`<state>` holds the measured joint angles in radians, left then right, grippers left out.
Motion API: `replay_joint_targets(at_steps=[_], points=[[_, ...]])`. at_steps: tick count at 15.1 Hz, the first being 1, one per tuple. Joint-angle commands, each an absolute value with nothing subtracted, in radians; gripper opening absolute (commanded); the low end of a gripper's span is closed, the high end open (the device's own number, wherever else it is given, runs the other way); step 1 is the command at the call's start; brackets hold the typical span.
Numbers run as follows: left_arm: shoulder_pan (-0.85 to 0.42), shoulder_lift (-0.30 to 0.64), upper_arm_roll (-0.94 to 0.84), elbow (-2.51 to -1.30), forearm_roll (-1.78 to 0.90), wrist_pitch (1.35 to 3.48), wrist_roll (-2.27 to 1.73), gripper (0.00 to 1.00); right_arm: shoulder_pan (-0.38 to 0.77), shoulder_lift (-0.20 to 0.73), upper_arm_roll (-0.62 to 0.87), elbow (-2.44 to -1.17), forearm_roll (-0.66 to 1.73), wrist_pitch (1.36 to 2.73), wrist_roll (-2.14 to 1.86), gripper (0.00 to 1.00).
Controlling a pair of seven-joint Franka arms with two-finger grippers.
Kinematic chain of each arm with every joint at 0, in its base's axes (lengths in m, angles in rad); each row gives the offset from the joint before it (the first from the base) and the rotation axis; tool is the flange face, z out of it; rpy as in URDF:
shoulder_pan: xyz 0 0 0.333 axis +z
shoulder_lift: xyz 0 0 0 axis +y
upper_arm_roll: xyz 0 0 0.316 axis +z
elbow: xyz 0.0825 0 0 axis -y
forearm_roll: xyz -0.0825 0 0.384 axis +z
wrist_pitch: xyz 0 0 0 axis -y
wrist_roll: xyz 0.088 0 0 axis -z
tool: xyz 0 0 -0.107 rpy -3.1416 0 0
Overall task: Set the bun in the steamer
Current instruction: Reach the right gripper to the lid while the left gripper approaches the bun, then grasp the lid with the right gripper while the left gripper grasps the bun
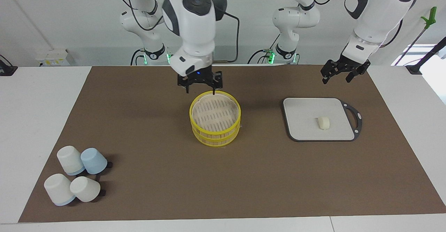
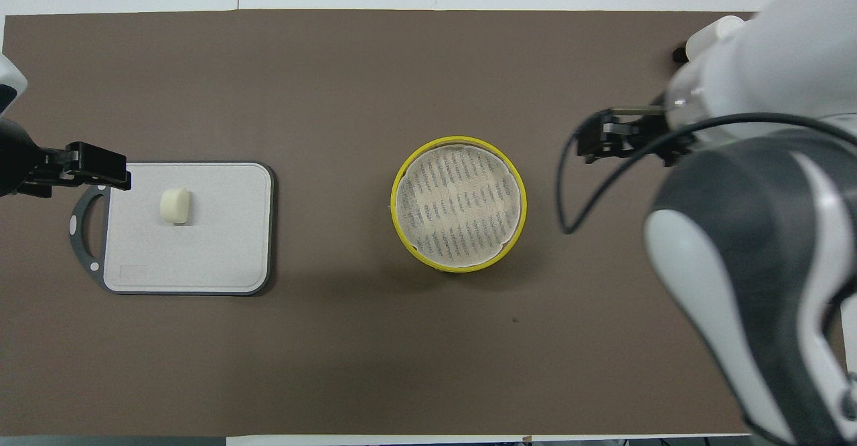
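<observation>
The bun (image 1: 323, 122) is a small cream lump lying on a grey cutting board (image 1: 303, 110); it also shows in the overhead view (image 2: 175, 205). The steamer (image 1: 215, 134) is a yellow-rimmed two-tier stack at the mat's middle, and its slatted floor shows from above (image 2: 402, 178). My right gripper (image 1: 200, 92) is open and empty, high in the air near the steamer. My left gripper (image 1: 336, 80) is open and empty, over the mat by the board's handle end (image 2: 94, 165).
Several white and blue cups (image 1: 75, 176) lie at the right arm's end of the mat, farther from the robots. In the overhead view the right arm hides most of them; one cup (image 2: 720, 27) shows. The board's handle (image 1: 355, 118) points to the left arm's end.
</observation>
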<state>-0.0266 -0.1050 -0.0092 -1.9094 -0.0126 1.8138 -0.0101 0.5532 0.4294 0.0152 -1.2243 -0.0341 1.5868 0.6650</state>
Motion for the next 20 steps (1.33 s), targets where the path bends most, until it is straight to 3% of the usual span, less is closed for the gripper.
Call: replay_joint_targets(at_steps=[1,6,15,17,19,20], points=[[0.047,-0.132,-0.012,-2.12,-0.021,2.018,0.118,1.0,0.609,0.552,0.002,-1.138,-0.052,1.609,0.712,1.0],[0.058,0.015,-0.012,-2.197,-0.021,2.264,0.172,1.0,0.638,0.58,0.005,-1.158,-0.037,1.796,0.736,1.0],[0.051,0.146,-0.014,-2.217,-0.021,2.456,0.241,0.98,0.673,0.486,0.015,-1.443,-0.018,1.965,0.713,1.0],[0.048,0.149,-0.015,-2.221,-0.021,2.459,0.236,0.89,0.681,0.479,0.021,-1.471,-0.017,1.986,0.675,1.0],[0.041,0.149,-0.014,-2.223,-0.021,2.456,0.236,0.71,0.677,0.474,0.021,-1.479,-0.015,1.993,0.624,0.95],[0.041,0.149,-0.014,-2.223,-0.021,2.453,0.236,0.57,0.676,0.472,0.021,-1.491,-0.014,2.006,0.624,0.9]])
